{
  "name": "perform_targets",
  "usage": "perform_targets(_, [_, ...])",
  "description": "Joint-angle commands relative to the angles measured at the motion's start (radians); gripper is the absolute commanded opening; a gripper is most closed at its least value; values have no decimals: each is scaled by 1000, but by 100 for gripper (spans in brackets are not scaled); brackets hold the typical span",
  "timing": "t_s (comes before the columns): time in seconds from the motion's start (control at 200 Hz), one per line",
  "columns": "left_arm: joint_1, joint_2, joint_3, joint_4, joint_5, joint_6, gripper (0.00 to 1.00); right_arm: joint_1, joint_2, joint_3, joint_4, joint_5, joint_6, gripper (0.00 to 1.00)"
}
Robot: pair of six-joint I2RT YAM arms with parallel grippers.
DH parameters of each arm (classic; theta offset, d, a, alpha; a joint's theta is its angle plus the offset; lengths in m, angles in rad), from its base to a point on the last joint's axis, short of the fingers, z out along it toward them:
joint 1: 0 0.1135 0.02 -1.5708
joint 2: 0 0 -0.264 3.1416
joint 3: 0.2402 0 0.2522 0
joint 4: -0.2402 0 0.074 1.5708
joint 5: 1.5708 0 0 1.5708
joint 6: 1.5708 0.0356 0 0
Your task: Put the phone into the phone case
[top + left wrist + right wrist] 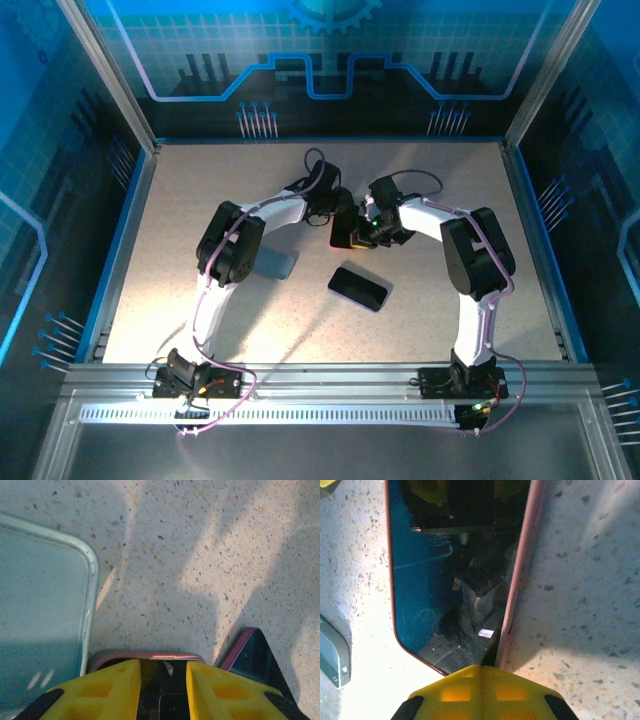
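Across the speckled table (180,200), a clear phone case (40,605) lies flat. Just beside it is the pink-rimmed phone (420,580), the left end effector (162,666) part open at one end. The right end effector (480,674), fully closed, has its tip at the phone's rim.

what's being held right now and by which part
Apparently the pink-rimmed phone: left hand only part open over one short end, shut right hand holding the opposite end. Actual contact is hidden.

white-and-black arms (283,208), lilac cables (197,320), yellow end effector fingers (107,690)
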Motion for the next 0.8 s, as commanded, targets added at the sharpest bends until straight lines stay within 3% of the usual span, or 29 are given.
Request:
perform_targets(0.0, [27, 51, 0, -78, -8, -32, 32, -43, 96, 37, -3, 170, -25, 0])
perform_targets(0.795, [128, 214, 313, -181, 43, -1, 34, -46, 298, 327, -50, 143, -4, 0])
